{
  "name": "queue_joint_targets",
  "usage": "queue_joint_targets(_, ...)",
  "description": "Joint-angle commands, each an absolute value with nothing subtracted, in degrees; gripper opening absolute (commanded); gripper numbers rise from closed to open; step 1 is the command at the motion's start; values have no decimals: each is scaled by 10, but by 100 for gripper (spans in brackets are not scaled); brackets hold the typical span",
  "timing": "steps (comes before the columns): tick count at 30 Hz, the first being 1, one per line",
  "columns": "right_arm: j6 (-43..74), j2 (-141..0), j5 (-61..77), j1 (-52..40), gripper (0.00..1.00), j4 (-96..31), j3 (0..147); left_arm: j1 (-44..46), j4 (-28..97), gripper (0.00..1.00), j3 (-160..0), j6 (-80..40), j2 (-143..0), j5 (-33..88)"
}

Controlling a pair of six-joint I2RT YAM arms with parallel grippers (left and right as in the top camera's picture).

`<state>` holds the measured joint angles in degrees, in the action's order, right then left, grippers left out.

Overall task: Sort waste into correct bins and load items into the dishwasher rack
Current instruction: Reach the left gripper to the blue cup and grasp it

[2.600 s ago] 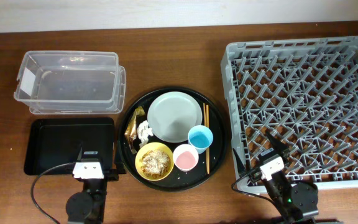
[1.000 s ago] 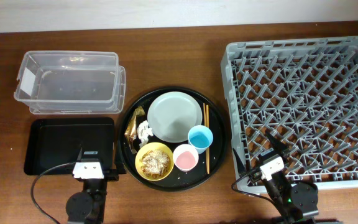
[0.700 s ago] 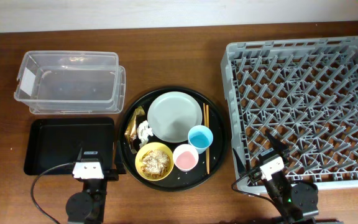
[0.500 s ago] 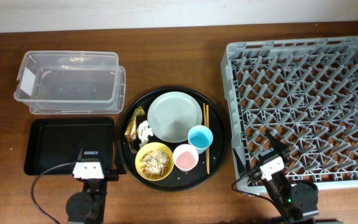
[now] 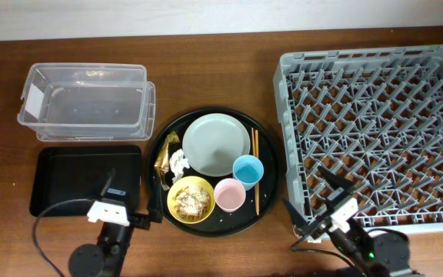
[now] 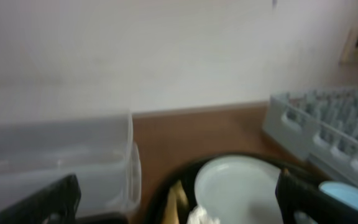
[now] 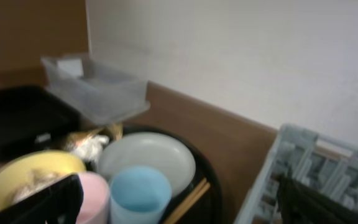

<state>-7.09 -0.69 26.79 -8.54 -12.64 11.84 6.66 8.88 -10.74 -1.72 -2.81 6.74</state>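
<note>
Left gripper (image 5: pixel 131 196): jaws spread wide and holding nothing. In the left wrist view its dark fingers (image 6: pixel 58 199) stand at the two bottom corners of the frame with open air between them. It hovers at the near table edge, over the right end of the shallow black tray (image 5: pixel 68 181) and just beside the round black tray (image 5: pixel 274 192).

Right gripper (image 5: pixel 314 198): jaws likewise spread and holding nothing, at the near left corner of the dishwasher rack (image 5: pixel 375 115). The rack holds no items.

All items and waste lie on the round black tray, at the centre of the table (image 5: pixel 206 69).
- The plate (image 5: pixel 216 144) lies flat at the far middle.
- The light-blue cup (image 5: pixel 248 170) stands upright at the plate's near right.
- The pink cup (image 5: pixel 229 194) stands upright just beside the light-blue cup.
- The yellow bowl (image 5: pixel 172 192) sits left of the pink cup and holds the food scraps (image 5: pixel 194 200).
- The chopsticks (image 5: pixel 255 154) lie along the right side of the plate.
- The tissue (image 5: pixel 178 161) and snack wrapper (image 5: pixel 165 154) lie left of the plate.

The clear tub (image 5: pixel 83 73) stands at the far left, beyond the shallow black tray. Neither bin holds waste.
</note>
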Motion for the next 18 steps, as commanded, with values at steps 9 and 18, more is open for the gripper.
queue_joint_targets(9, -38, -261, 220, -82, 98, -516, 527, 65, 469, 100, -592, -23, -440, 166)
queue_joint_targets(18, -37, -522, 353, -82, 98, -733, 744, 68, 598, 100, -776, -25, -581, 287)
